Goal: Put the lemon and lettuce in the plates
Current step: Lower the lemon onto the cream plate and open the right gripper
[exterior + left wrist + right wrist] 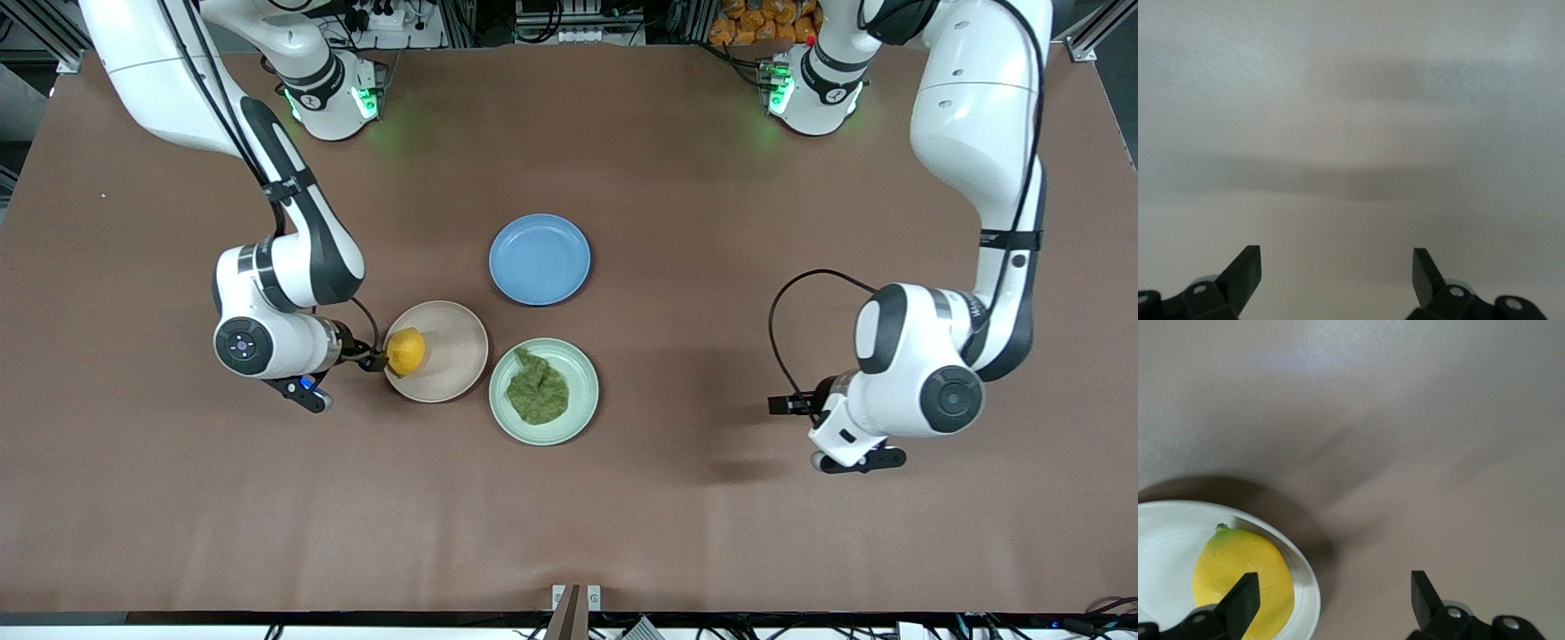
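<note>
Landmark: the round shallow matte blue plate (540, 259) at the middle of the brown table (622, 498); all places below are given from it.
Beige-pink plate: a round shallow matte pale beige-pink plate (453, 351), nearer to the front camera than the blue plate and toward the right arm's end of the table.
Mint plate: a round shallow matte pale mint green plate (582, 378), nearer to the front camera than the blue plate, just beside the beige-pink plate, apart from it by a thin gap.
Lemon: the small oval bright yellow lemon (406, 351) lies in the beige-pink plate, against the rim that is farthest from the blue plate; the right wrist view shows it (1245, 577) resting inside the rim with a greenish tip.
Lettuce: the wrinkly dark green lettuce leaf (536, 391) lies in the middle of the mint plate, its short stalk pointing toward the blue plate.
Right gripper: the right gripper (1331, 600) is at the edge of the beige-pink plate, on the side away from the blue plate; its fingers stand wide apart and grip nothing, one finger in front of the lemon, the other over bare table.
Left gripper: the left gripper (1337, 277) hangs over bare table, well apart from the blue plate toward the left arm's end; its fingers are spread wide and hold nothing, and the arm is moving.
</note>
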Robot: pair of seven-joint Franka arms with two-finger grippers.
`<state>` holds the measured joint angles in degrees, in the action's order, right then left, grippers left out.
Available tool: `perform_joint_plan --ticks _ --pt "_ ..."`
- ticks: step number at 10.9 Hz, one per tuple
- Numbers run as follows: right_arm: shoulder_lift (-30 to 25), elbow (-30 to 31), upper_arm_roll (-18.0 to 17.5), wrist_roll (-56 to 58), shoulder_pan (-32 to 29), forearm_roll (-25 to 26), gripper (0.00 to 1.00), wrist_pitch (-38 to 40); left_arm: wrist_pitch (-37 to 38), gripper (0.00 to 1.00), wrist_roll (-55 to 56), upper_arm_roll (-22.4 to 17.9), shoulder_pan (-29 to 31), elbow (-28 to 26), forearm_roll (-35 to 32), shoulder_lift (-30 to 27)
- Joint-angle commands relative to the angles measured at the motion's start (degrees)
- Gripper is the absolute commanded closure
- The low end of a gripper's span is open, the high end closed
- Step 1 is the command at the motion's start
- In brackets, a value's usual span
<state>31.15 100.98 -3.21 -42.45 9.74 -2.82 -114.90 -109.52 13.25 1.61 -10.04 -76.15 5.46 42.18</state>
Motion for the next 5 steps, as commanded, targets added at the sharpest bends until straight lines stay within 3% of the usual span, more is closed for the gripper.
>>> perform_joint_plan --ticks 1,5 --pt "-3.2 1.3 -0.6 10.0 -3.6 0.7 0.00 2.6 1.9 0.00 -4.4 0.2 2.1 -1.3 -1.4 -3.2" --pt "-4.0 1.8 -0.6 16.5 -6.3 0.7 0.00 3.6 6.4 0.00 -4.7 0.1 3.7 -1.2 -4.0 -7.5"
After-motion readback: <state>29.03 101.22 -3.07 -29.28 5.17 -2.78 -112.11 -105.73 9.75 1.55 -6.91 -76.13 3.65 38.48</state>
